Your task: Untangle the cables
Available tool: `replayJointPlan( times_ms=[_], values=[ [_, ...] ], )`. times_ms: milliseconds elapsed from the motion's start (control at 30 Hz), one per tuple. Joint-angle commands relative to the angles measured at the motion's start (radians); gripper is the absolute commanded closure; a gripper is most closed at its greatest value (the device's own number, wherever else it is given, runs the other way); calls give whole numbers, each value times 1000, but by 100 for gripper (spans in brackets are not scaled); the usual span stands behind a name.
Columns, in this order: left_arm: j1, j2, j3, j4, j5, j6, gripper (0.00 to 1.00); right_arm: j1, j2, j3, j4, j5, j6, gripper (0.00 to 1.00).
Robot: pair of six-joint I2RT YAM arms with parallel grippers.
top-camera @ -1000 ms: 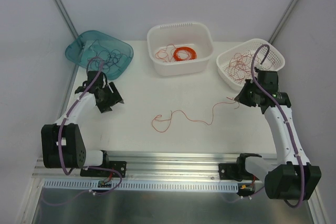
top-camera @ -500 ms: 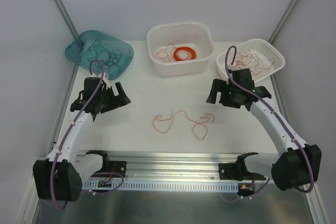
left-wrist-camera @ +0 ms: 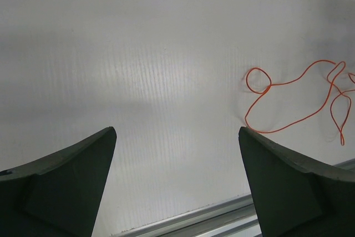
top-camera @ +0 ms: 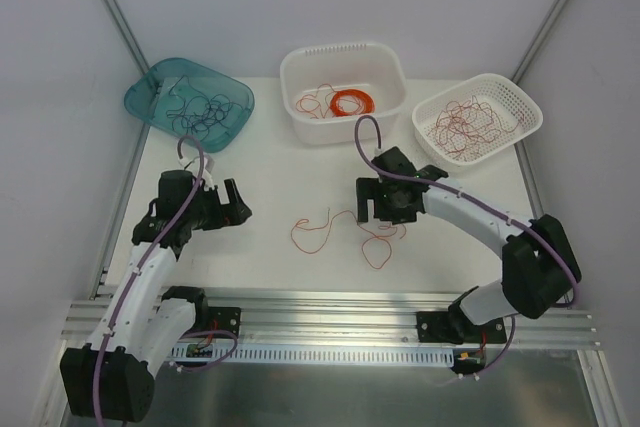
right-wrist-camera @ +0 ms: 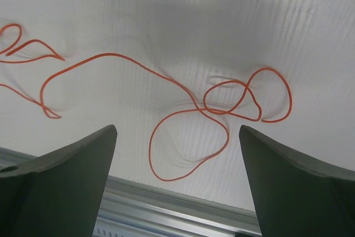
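One thin orange-red cable (top-camera: 347,213) lies loose on the white table in loops and squiggles, free of both grippers. My right gripper (top-camera: 383,215) hangs over its right-hand loops, open, and the right wrist view shows the crossed loops (right-wrist-camera: 206,109) on the table ahead of the open gripper (right-wrist-camera: 177,129). My left gripper (top-camera: 238,202) stands open to the left of the strand, which shows at the right in its wrist view (left-wrist-camera: 270,86), well away from the empty gripper (left-wrist-camera: 176,131). More cables lie in the bins: dark ones (top-camera: 200,112), orange-red ones (top-camera: 312,102), dark red ones (top-camera: 465,127).
A teal tray (top-camera: 150,87) sits at the back left, a white tub (top-camera: 385,72) at the back middle with a wound orange ring coil (top-camera: 351,102), and a white basket (top-camera: 520,97) at the back right. An aluminium rail (top-camera: 330,312) runs along the near edge.
The right gripper opened and let go of the strand's right end, which fell into loops. That arm swung left from the basket to over the strand. The left arm drew back from the teal tray.
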Motion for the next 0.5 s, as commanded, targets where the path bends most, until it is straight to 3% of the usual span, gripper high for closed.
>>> replayJointPlan(
  times_ms=[0, 200, 467],
  values=[
    [-30, -26, -7, 32, 3, 32, 7, 41, 51, -6, 28, 129, 98, 3],
    [-62, -9, -6, 39, -3, 33, 7, 53, 143, -33, 40, 183, 192, 3],
    [-79, 32, 5, 49, -3, 45, 7, 55, 223, -78, 118, 129, 238, 3]
  ],
)
